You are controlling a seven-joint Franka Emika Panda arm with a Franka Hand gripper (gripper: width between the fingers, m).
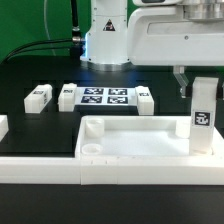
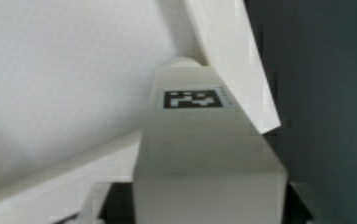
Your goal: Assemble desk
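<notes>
- Where the exterior view reaches its upper right, the gripper (image 1: 197,92) hangs down and is clamped on the top of a white leg (image 1: 203,125). The leg stands upright with its tag (image 1: 202,119) facing the camera.
- The leg's lower end meets the tabletop (image 1: 140,148) at the tray's end on the exterior view's right. Whether it sits in a socket cannot be told.
- Behind the tabletop, mid-frame, the marker board (image 1: 105,97) lies flat, with loose legs (image 1: 68,96) lying just beside it on either side.
- In the wrist view, the held leg fills the middle of the frame between the dark fingers (image 2: 107,203). Its tag is near its far end, and the tabletop's raised rim is just beyond.
</notes>
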